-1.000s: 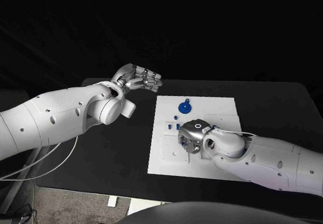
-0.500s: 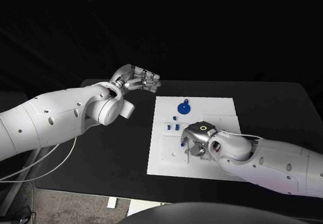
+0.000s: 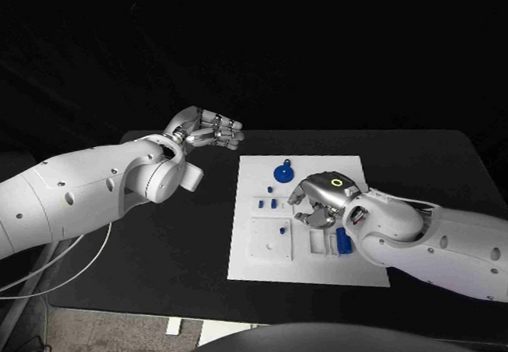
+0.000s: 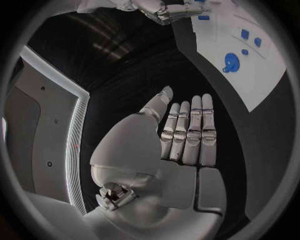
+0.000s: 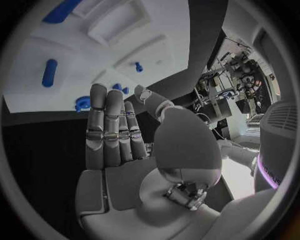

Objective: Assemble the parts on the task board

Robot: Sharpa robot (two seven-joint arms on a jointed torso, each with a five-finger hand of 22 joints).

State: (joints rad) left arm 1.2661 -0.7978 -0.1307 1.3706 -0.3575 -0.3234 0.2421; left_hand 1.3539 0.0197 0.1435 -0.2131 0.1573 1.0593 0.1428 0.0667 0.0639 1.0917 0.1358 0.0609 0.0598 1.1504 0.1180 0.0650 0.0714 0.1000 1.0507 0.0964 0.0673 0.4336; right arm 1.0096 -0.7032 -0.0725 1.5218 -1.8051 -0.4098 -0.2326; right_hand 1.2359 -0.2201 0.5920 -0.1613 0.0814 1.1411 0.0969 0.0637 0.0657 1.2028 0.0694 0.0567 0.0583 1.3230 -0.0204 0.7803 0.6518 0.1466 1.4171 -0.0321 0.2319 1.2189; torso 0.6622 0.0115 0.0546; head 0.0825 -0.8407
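Black tabletop [image 3: 188, 229] under dark surroundings, with the flat white rectangular task board [image 3: 260, 257] lying in the middle of it. My right hand [image 3: 316, 205] sits over the board's centre, palm down; the right wrist view shows its fingers [image 5: 109, 127] straight and side by side with nothing between them, so I read it as released. A second ago this hand was lower toward the board's near edge, bent over the cluster of recesses there; it has since lifted and moved away from me, and a long blue cylindrical part [image 3: 342, 240] now lies on the board just behind the hand, close under its wrist, where the hand covered the spot before. I judge the small blue peg on the square plate has just been set down or seated, though I cannot tell whether it sits fully in a slot. Ahead of the fingertips lies the round blue disc-shaped part with a small tab [image 3: 284, 172], and just beside the fingers, toward the left arm, are the small blue pegs [image 3: 263, 199]. My left hand [image 3: 208, 128] hovers off the board's far corner, well apart from every part; the left wrist view shows its fingers [image 4: 187, 130] extended together, empty, unchanged from earlier. With the right hand free, the blue peg on the plate at the board's right looks like a likely candidate to pick next.
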